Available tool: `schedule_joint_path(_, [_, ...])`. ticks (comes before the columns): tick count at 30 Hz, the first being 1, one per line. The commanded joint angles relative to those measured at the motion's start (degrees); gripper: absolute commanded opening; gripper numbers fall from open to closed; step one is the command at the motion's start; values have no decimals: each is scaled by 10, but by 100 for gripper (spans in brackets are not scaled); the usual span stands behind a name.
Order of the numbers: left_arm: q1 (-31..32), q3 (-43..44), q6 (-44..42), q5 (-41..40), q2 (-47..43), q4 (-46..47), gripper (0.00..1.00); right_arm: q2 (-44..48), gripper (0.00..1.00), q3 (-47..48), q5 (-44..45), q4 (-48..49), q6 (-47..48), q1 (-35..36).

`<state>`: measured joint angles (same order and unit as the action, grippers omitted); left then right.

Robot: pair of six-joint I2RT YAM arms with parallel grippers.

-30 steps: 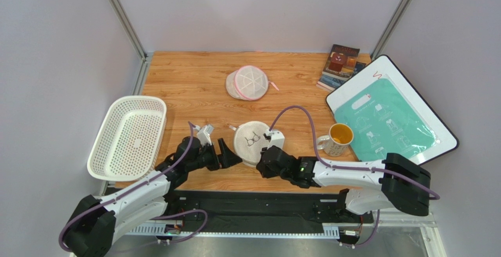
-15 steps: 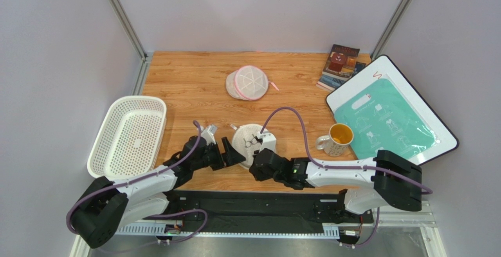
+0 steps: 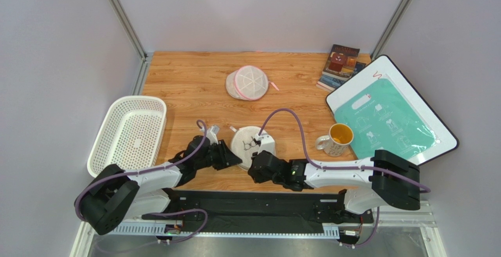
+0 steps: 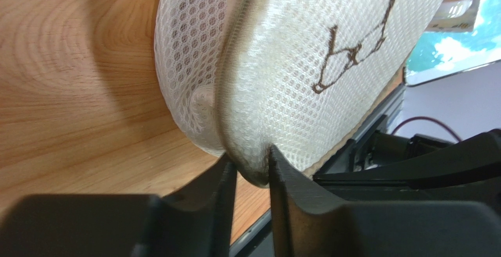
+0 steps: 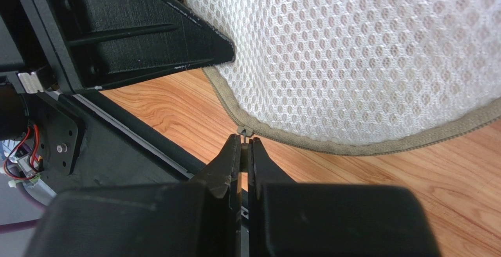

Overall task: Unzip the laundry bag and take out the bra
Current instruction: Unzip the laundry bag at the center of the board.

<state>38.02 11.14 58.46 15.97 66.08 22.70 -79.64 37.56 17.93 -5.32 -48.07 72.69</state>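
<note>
The laundry bag (image 3: 253, 141) lies on the worktop (image 3: 194, 87) at the near middle, just ahead of the two arms, with its bra pictogram (image 4: 354, 50) facing up. Its zip (image 5: 353, 146) runs round the rim and looks closed along every stretch the wrist views show. No gap is visible, and the bra cannot be seen through the mesh. By that reading nothing has been opened or taken out.

What is done is the set-up. At the bag's 6 o'clock edge the right gripper (image 5: 246, 144) has its jaws pressed together on the small zip pull (image 5: 242, 130). At about 8 o'clock the left gripper (image 4: 251, 172) has its jaws clamped across the rim seam, with mesh bulging on either side of them. The bag therefore seems braced for the pull.

Left to do, as I judge it: draw the pull round the rim, spread the opening, and lift the bra out.

Further out, a mug (image 3: 337, 138) stands at the bag's 3 o'clock. A white basket (image 3: 136, 99) sits at 9 o'clock, and a pink-trimmed pouch (image 3: 250, 82) lies well apart at 12 o'clock.
</note>
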Motion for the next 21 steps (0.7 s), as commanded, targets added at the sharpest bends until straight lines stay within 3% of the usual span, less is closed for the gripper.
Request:
schedule_joint_path(1, [4,22,-2,1,10,38,17,7,0,10,15,19,-14,4])
schedule_joint_path(3, [4,22,-3,1,12,38,5,10,0,6,16,19,-16,5])
schedule_joint_path(5, [4,21,-3,-1,10,37,0,12,0,6,20,14,-15,4])
schedule_joint_path(21, [-3,64,-52,-38,-54,-82,0,80,0,-49,51,-21,-35,4])
